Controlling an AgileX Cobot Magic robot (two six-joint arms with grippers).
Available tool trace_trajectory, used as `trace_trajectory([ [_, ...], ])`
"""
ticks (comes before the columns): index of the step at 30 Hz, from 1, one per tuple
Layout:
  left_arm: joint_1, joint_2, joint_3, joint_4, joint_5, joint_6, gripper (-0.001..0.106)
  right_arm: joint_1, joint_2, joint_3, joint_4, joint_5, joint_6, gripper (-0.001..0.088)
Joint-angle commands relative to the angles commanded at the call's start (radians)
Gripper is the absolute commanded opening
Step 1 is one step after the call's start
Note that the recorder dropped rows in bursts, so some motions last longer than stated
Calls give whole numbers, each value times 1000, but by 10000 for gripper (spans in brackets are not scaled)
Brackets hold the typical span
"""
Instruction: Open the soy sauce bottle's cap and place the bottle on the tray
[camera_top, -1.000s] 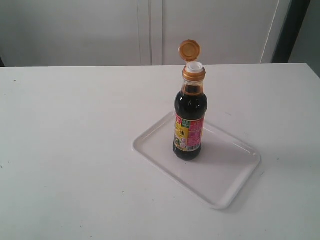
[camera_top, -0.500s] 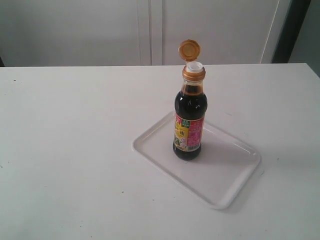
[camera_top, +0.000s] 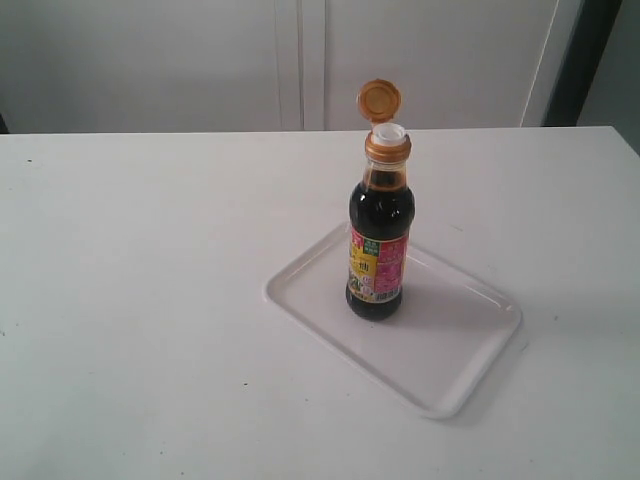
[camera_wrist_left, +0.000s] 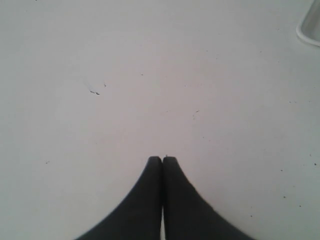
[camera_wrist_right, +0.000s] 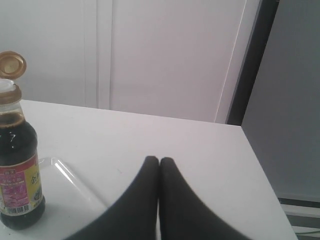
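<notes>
Both of our grippers are sitting with fingers pressed together and gripping nothing, the left gripper (camera_wrist_left: 162, 159) over bare desk (camera_top: 150, 300) and the right gripper (camera_wrist_right: 159, 160) off to the side. Farther out, we are seeing the soy sauce bottle (camera_top: 379, 255) standing upright on the tray (camera_top: 470, 340), its cap (camera_top: 379, 101) flipped open, so we are judging the task essentially finished.

Small clear glass soy sauce bottle (camera_top: 379, 245) of near-black liquid, with rounded shoulders, narrow neck and a pink, yellow and green label, standing upright on the flat white rectangular plastic tray (camera_top: 455, 375), toward its rear-left part. Golden-tan round flip-top cap (camera_top: 379, 101) swung open, raised behind its matching collar; the white spout is exposed. Tray lies flat on the white table, corners rounded, rim low.
</notes>
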Motion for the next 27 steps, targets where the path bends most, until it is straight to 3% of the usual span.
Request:
trace_trajectory([
  [18, 0, 0, 0, 0, 0, 0, 0, 0, -5, 2, 0, 0, 0, 0],
  [27, 0, 0, 0, 0, 0, 0, 0, 0, -90, 129, 0, -43, 47, 0],
])
